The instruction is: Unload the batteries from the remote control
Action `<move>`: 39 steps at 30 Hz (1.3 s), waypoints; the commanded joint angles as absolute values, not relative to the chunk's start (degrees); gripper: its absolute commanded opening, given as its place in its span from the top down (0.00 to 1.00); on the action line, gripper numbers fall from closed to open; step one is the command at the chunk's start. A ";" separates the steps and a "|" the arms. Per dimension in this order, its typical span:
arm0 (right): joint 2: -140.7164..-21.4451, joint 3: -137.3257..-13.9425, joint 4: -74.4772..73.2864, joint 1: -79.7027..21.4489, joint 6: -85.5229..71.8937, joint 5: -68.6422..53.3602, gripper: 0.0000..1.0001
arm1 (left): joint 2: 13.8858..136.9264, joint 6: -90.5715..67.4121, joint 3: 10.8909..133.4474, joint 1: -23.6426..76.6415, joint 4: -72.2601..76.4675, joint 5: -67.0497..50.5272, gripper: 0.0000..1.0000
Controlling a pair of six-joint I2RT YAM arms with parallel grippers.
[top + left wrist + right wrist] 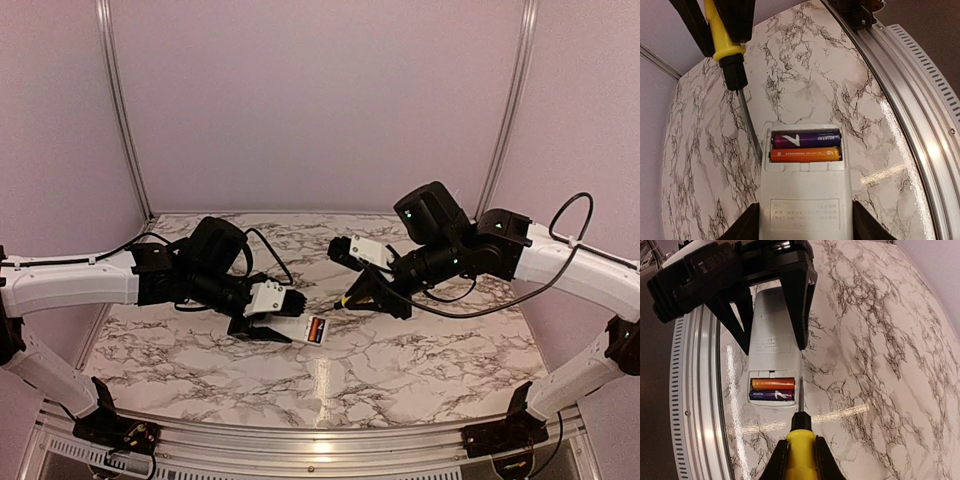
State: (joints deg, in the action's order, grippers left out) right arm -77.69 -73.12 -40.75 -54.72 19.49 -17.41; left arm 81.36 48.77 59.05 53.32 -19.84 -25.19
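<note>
Left pincer (pixel 272 318) is clamped on the remote (pixel 312 329), one finger on each long side. The right pincer (pixel 365 293) is closed round the yellow handle of a screwdriver (pixel 732 70). The remote sits over the middle of the bench (pixel 400 365), a little toward the near edge, with its open bay facing the right arm. Whether it rests on the marble or is held clear cannot be told.

Both batteries (pixel 806 147) lie side by side in the bay. The purple battery (pixel 806 139) carries a white triangular mark and a line of small white print, possibly "HUATAI", though it is too fine to be sure. The orange battery (pixel 806 154) has pale print that cannot be read. Below the bay, the remote's back bears a boxed label (pixel 805 215) of tiny illegible text.

Only the wrist views show the batteries' colours and the label; from above, the bay is just a red-and-black patch. The left wrist view shows the screwdriver's black collar and bare metal shaft, its tip at the remote's side just beside the bay, and the metal rail (pixel 910 100) along the near edge. The right wrist view shows the left pincer's black fingers (pixel 797 315) astride the remote.
</note>
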 commanded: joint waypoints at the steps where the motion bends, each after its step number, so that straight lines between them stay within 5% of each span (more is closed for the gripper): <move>1: -76.48 -72.57 -39.27 -55.20 17.86 -17.24 1.00 | 81.44 47.96 59.72 53.68 -17.06 -25.44 1.00; 39: -76.39 -70.88 -40.49 -55.22 16.57 -16.19 1.00 | 80.77 47.68 59.42 53.62 -17.25 -25.59 1.00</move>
